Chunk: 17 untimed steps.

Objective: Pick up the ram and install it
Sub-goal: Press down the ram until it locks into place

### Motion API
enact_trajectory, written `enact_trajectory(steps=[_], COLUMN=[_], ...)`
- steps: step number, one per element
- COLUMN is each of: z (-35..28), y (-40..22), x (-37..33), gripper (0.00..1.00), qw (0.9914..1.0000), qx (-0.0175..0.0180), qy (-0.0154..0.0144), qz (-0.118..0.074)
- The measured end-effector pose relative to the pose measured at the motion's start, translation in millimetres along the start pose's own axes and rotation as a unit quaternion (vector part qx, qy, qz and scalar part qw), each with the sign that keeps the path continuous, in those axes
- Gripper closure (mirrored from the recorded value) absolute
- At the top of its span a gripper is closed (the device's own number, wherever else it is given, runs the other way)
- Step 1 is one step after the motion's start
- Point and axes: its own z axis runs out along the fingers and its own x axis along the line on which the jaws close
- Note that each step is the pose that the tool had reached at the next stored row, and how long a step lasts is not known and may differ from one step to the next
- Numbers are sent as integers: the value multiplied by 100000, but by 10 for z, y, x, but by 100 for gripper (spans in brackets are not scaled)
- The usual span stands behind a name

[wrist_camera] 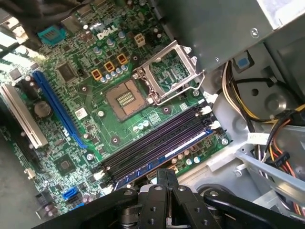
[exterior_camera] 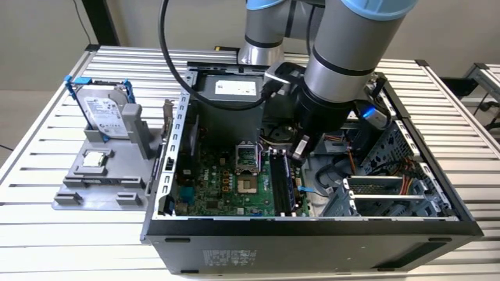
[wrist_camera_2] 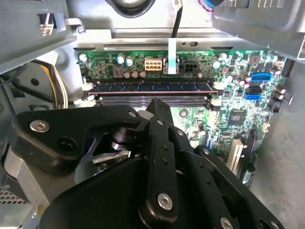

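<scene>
The ram lies in the outermost memory slot just below the gripper, which looks closed with nothing between its fingers, its tips at the stick's upper edge. I judge the ram placed and being pressed home; whether the latches have caught, I cannot tell. Around the gripper stands the open computer case, holding the motherboard with its empty processor socket.

White lettering marks the motherboard; the hard drive label seems unreadable.
</scene>
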Motion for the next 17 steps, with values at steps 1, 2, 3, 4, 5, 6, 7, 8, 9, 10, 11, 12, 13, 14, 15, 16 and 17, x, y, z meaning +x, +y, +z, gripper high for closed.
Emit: enact_trajectory(steps=[1, 2, 3, 4, 5, 6, 7, 8, 9, 10, 11, 12, 13, 14, 15, 16, 17], z=[0, 0, 0, 0, 0, 0, 1, 1, 1, 1, 1, 1, 0, 1, 0, 1, 1], y=[0, 0, 0, 0, 0, 0, 0, -1, -1, -1, -1, -1, -1, -1, -1, -2, -2], x=[0, 0, 0, 0, 0, 0, 0, 0, 0, 0, 0, 0, 0, 0, 0, -1, -1], gripper=[100, 100, 100, 100, 100, 100, 100, 100, 100, 100, 100, 100, 100, 100, 100, 100, 100], qw=[99999, 99994, 99987, 99976, 99963, 99946, 99925, 99904, 99878, 99852, 99822, 99791, 99759, 99720, 99683, 99641, 99597], qx=[2, -2, -9, -15, -23, -25, -26, -23, -23, -15, -8, -2, 6, 10, 14, 18, 18], qy=[18, 31, 46, 63, 79, 90, 101, 109, 119, 126, 133, 143, 159, 164, 176, 184, 195], qz=[-511, -1051, -1612, -2181, -2725, -3286, -3862, -4384, -4928, -5443, -5960, -6465, -6934, -7474, -7948, -8460, -8969])
